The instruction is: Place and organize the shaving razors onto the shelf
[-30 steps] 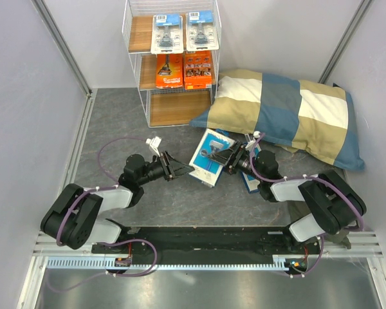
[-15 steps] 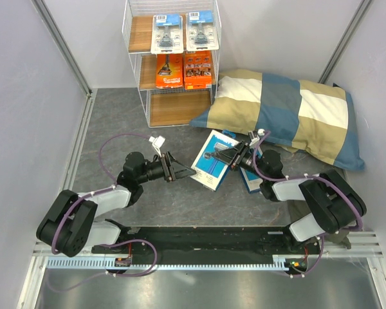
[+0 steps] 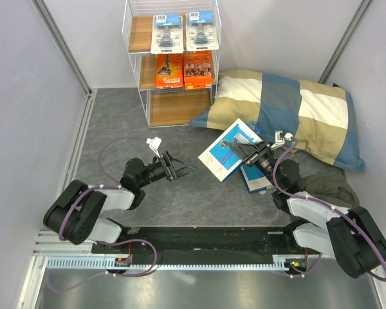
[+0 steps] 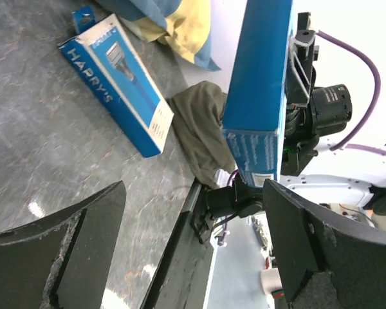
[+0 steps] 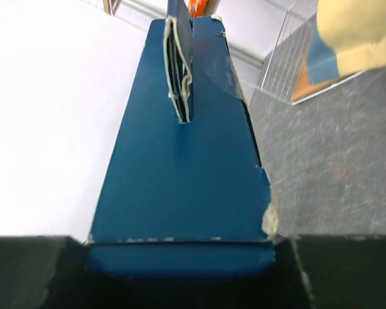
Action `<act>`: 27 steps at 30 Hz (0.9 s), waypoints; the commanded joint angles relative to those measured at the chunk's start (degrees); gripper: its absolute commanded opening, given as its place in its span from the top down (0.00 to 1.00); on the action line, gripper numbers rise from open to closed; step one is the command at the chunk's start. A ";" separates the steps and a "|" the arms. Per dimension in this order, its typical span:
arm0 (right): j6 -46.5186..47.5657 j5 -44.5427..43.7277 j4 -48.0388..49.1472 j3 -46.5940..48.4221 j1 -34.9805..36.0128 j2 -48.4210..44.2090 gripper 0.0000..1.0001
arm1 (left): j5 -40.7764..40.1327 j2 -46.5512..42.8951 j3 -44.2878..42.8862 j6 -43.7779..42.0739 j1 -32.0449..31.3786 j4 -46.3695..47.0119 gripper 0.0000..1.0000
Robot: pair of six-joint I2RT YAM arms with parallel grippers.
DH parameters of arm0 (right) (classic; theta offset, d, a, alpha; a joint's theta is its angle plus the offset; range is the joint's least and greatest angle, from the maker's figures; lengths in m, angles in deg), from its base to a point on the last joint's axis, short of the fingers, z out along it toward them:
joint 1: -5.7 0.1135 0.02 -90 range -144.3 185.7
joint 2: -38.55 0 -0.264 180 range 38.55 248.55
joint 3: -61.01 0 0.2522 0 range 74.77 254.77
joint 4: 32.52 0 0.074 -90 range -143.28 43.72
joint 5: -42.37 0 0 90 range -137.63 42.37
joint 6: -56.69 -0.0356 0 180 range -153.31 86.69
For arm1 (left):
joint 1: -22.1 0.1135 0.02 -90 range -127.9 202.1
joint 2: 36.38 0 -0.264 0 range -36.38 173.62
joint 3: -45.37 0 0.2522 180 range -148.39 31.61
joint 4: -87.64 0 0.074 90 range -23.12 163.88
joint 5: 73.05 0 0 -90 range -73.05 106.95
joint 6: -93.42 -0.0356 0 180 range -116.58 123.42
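Observation:
The shelf (image 3: 136, 59) stands at the back, with two clear blister razor packs (image 3: 168, 33) on its top tier and two orange packs (image 3: 170, 71) on the middle tier. My right gripper (image 3: 252, 152) is shut on a blue razor box (image 3: 228, 150) and holds it tilted above the floor; in the right wrist view that blue box (image 5: 180, 174) fills the space between the jaws. A second blue box (image 3: 253, 179) lies flat on the floor below it, also visible as the Harry's box (image 4: 116, 84). My left gripper (image 3: 181, 168) is open and empty, left of the held box (image 4: 260, 84).
A blue-and-beige checked pillow (image 3: 289, 109) lies right of the shelf, just behind the held box. A dark olive cloth (image 3: 328, 187) sits on the floor by the right arm. The shelf's bottom tier (image 3: 174, 108) holds nothing. Grey walls close both sides.
My left gripper opened and let go of the blue box. My right gripper shut on the box and carried it up and to the right.

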 commanded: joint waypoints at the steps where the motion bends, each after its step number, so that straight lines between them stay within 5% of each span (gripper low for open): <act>1: 2.34 -5.09 -0.80 0.35 -0.06 -2.89 0.76 | -1.29 7.11 -1.38 6.11 -2.74 19.04 0.06; 6: 0.50 -5.35 1.74 -0.35 -0.06 -1.84 0.77 | -1.82 15.12 -5.60 8.23 -7.48 31.71 0.06; 15: -0.65 -4.56 3.33 -0.53 -0.15 -0.52 0.78 | -4.46 15.99 -10.87 4.01 -12.06 31.72 0.07; 23: -1.18 -4.12 3.77 -1.05 -0.06 -0.17 0.77 | -3.66 20.74 -16.68 6.56 -14.25 31.72 0.23; 27: -1.18 -4.47 3.68 -1.58 -0.06 -0.52 0.77 | -3.31 22.41 -17.73 8.49 -14.52 31.72 0.41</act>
